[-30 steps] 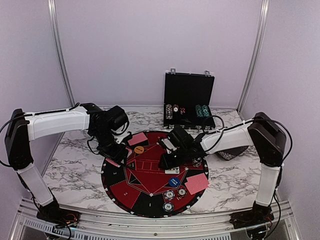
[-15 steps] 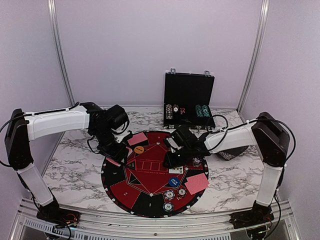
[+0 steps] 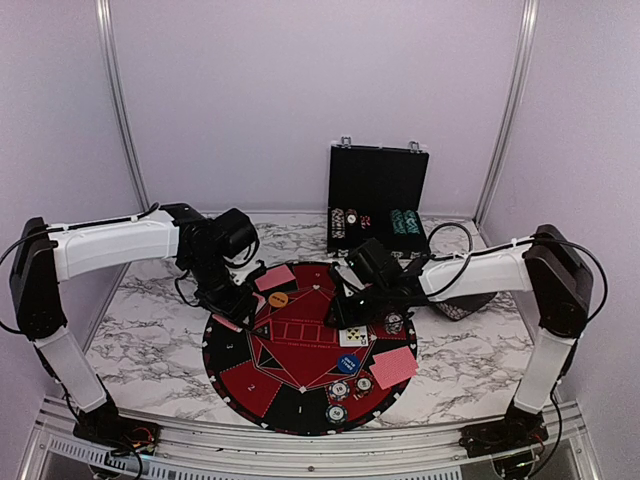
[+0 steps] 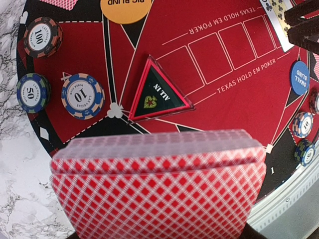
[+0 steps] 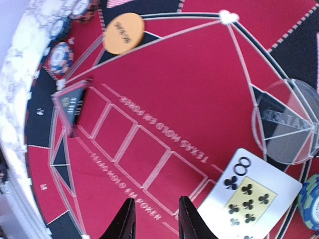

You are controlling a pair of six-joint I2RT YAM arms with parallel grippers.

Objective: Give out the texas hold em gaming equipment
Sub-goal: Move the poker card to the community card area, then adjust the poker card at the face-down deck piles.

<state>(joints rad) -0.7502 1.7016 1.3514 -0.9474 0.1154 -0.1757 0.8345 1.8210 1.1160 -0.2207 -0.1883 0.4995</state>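
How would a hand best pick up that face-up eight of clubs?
The eight of clubs lies flat on the mat, so only its thin edge offers hold. Probably pinch the corner nearest the right hand, coming from above at a slant.

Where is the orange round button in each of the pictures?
Top camera: the orange disc sits on the far-left part of the mat.
Left wrist: at the top edge, left of middle, partly cut off.
Right wrist: in the upper left.
Shared landmark: the row of white card boxes printed near it.
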